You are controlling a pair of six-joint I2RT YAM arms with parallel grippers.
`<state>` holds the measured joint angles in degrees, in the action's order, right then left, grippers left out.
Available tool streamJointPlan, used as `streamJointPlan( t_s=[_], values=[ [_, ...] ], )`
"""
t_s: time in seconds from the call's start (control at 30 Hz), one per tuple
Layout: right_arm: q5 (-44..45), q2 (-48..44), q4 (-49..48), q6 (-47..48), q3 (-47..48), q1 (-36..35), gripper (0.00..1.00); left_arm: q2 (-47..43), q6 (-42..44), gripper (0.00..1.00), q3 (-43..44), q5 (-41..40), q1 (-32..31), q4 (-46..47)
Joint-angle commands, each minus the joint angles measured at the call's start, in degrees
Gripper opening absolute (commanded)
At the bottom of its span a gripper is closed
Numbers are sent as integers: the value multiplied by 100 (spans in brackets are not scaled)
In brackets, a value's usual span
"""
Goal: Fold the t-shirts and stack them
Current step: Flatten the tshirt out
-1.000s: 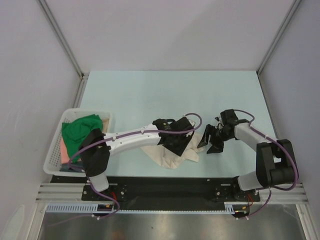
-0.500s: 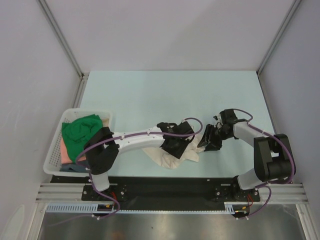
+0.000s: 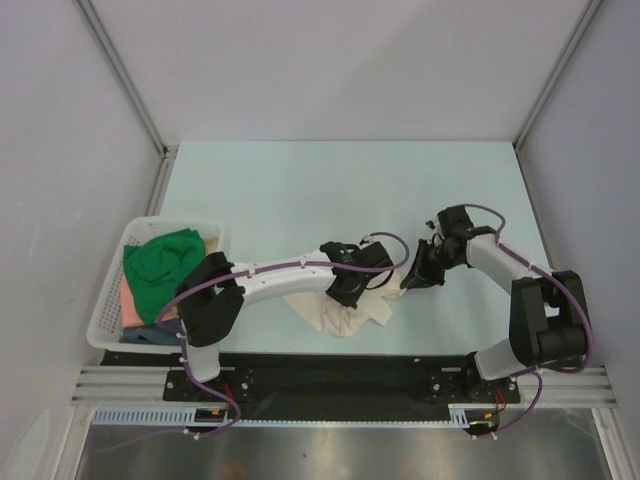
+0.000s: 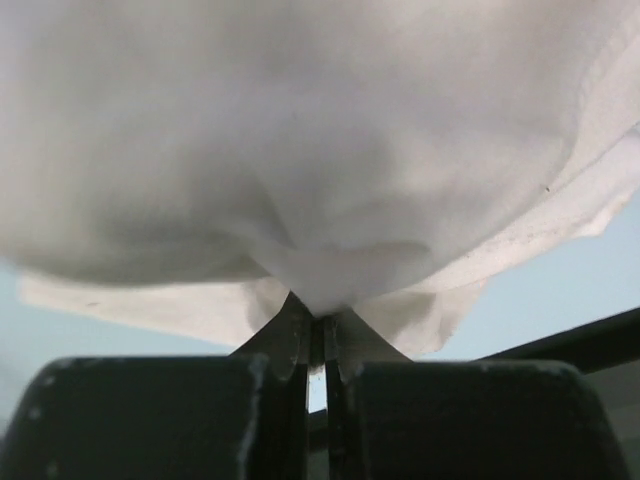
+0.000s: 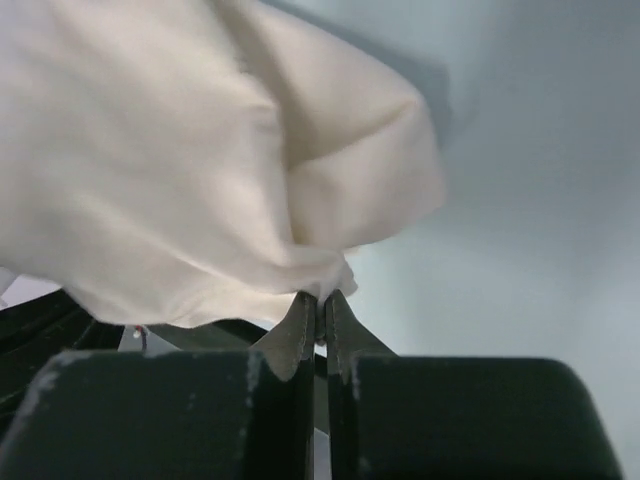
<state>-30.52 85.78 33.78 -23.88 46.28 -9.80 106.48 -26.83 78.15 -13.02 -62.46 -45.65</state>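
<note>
— Near the front edge of the tabletop (image 3: 300,190), between the two arms, the cream t-shirt (image 3: 342,314) is seen lying in a crumpled heap. It is not yet spread out, let alone folded.

— How is it held?

— The left gripper (image 4: 316,322) is closed down to a slit, with a pinch of cream cloth caught at its tips and the rest of the cloth draped ahead of it. The right gripper (image 5: 322,298) is closed just as tightly, and a fold of the same shirt is nipped at the heap's right side.

— Which step is judged to be in hand?

— The grasp for spreading: two points of the shirt are held so that it can be opened out. The task is judged to be at an early stage. The green t-shirt (image 3: 160,262), the pink t-shirt (image 3: 128,300) and the dark blue t-shirt (image 3: 150,335) are bundled in the white basket (image 3: 105,322) at the left edge, well apart from both grippers.

— What is called for next?

— Both grippers would need to be raised and drawn apart together, so that the cloth is pulled taut and can be laid flat on the bare tabletop. It cannot be told whether matching corners are held; if not, a regrasp would be needed. Little cloth is pinched, so a sudden pull could let it slip.
</note>
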Motion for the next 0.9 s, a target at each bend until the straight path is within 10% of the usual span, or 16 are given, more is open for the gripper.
streamJointPlan(
  t_s=[0.0, 0.47, 0.87],
  values=[
    [827, -728, 699, 24, 1109, -188, 0, -486, 151, 0, 753, -1061, 32, -689],
    [2332, -2810, 1924, 32, 4713, -1357, 0, -2349, 845, 0, 4110, -3461, -240, -3038],
    [-2579, -3674, -726, -1916, 5743, -1104, 0, -5021, 2471, 0, 4630, -2513, -1278, -1088]
  ],
)
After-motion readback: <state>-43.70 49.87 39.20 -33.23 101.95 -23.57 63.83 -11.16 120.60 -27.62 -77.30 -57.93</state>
